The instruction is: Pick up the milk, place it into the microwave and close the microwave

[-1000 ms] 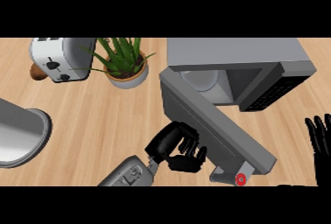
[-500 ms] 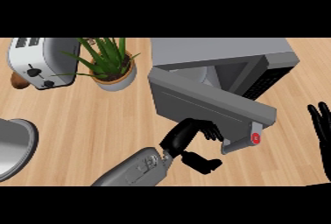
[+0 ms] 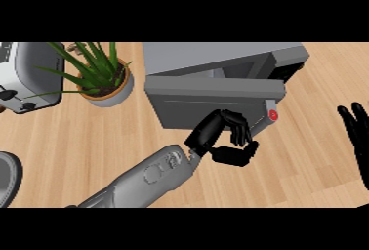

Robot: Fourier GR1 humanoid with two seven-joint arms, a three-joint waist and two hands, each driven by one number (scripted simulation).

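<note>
We press our left hand [image 3: 229, 137], fingers curled and holding nothing, against the microwave door [image 3: 213, 101] just above | right hand [image 3: 358, 132] open at right edge | bare counter [image 3: 302, 171] between

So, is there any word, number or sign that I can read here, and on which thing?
No readable text.
The microwave door has a red round mark, too small to read.
The toaster shows dark knobs, no lettering.
</note>
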